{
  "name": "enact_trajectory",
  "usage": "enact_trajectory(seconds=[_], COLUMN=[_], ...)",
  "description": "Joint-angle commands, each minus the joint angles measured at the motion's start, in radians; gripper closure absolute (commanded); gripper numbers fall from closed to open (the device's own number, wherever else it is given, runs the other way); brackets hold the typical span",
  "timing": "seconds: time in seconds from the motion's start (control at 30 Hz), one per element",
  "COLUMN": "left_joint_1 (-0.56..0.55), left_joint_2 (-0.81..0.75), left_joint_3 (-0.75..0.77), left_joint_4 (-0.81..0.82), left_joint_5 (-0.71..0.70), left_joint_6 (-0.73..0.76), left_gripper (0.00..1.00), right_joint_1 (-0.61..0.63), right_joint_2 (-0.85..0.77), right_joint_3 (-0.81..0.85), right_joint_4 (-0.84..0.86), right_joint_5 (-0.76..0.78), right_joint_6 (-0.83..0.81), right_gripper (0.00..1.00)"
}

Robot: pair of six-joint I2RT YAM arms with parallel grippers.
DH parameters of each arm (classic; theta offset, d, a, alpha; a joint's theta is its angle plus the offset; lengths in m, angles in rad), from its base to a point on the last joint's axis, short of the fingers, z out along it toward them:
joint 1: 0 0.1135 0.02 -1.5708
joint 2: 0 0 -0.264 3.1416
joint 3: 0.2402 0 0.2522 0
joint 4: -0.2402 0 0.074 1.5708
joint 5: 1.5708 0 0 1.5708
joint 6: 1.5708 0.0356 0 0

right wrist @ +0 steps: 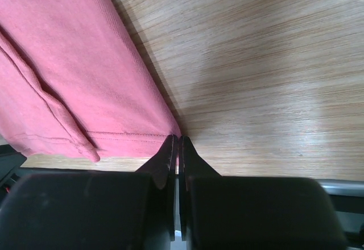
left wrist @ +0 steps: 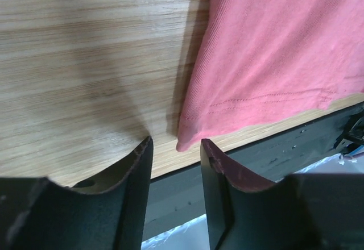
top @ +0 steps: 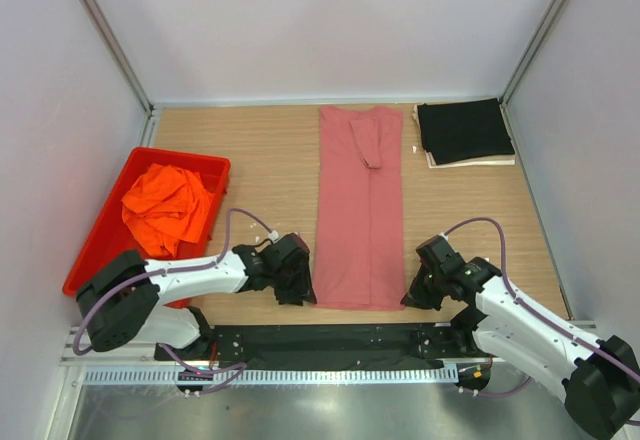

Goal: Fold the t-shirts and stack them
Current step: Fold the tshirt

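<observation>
Nearest: black mounting plate along the near edge of the wooden surface, both arms reaching in from it.

Left claw: low over the surface, spread, with a clear gap between the fingers. Near-left hem corner of the rose-red t-shirt sits just ahead of that gap, flat on the wood. Nothing is held.

Right claw: fingers pressed together, no gap showing. The tips sit right at the near-right hem corner of the same shirt and touch the cloth edge. Cannot tell if any fabric is caught between them.

The rose-red t-shirt lies mid-surface, folded lengthwise into one long narrow strip running near to far. Its stitched hem is at the near end, close to the surface edge, between the two claws. The right wrist view shows a folded-in layer on top along one side. At the far end a sleeve flap is turned in over the strip. Cloth is mostly flat, with a centre seam line down the length.

Left side, further back: red tray, set at an angle near the left wall. Orange t-shirt is inside it, crumpled in a heap, not folded, filling the far half of the tray.

Far right corner: black t-shirt, folded into a neat rectangle and lying flat. It rests on a pale sheet whose edge shows along its near side. It is well apart from the rose-red strip.
</observation>
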Motion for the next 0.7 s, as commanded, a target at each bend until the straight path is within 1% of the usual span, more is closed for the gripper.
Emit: enact_trajectory(seconds=[0.0,0.1,0.2,0.3,0.33,0.4,0.43,0.67], left_joint_1=[-0.004,-0.005,-0.005,-0.005,-0.005,-0.005,-0.005,-0.044], left_joint_2=[-0.010,0.017,0.054,0.075,0.083,0.085,0.079,-0.010], left_joint_3=[-0.029,-0.037,-0.037,-0.035,-0.037,-0.037,-0.035,-0.016], left_joint_4=[-0.054,0.012,0.034,0.034,0.034,0.034,0.031,-0.015], left_joint_5=[-0.032,0.012,0.018,0.015,0.014,0.011,0.011,-0.034], left_joint_6=[0.007,0.005,-0.007,-0.010,-0.015,-0.018,-0.022,-0.085], left_gripper=[0.57,0.56,0.59,0.72,0.81,0.90,0.99,1.00], right_joint_1=[0.006,0.006,0.006,0.006,0.006,0.006,0.006,0.006], right_joint_2=[-0.014,-0.039,-0.059,-0.071,-0.071,-0.074,-0.074,-0.096], right_joint_3=[0.005,0.004,0.001,-0.001,-0.001,0.004,0.007,0.091], right_joint_4=[-0.022,-0.036,-0.047,-0.058,-0.059,-0.065,-0.071,-0.162], right_joint_5=[0.025,0.031,0.033,0.033,0.033,0.031,0.033,0.083], right_joint_6=[-0.008,-0.009,-0.009,-0.012,-0.014,-0.017,-0.018,-0.018], right_gripper=[0.99,0.99,0.99,0.99,0.99,0.99,0.99,0.99])
